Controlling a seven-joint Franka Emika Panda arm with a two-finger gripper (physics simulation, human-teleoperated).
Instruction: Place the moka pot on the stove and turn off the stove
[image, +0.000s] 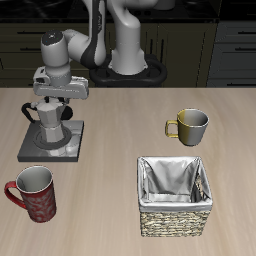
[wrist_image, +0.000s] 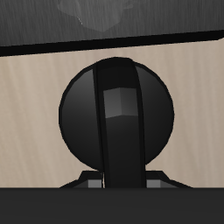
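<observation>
The silver moka pot (image: 46, 122) stands upright on the dark grey stove (image: 70, 148) near the table's side edge. My gripper (image: 60, 99) sits behind it, down at the stove's black knob. The wrist view looks straight down on the knob, a dark round top with its grip bar running toward my gripper (wrist_image: 121, 182). Grey fingertips (wrist_image: 90, 180) sit close on either side of that bar, shut on it. The stove's burner shows around the pot's base.
A red patterned mug (image: 33, 192) stands near the front edge, ahead of the stove. An olive metal mug with a yellow handle (image: 189, 125) is farther along the table, and a woven basket with grey lining (image: 174, 215) stands in front of it.
</observation>
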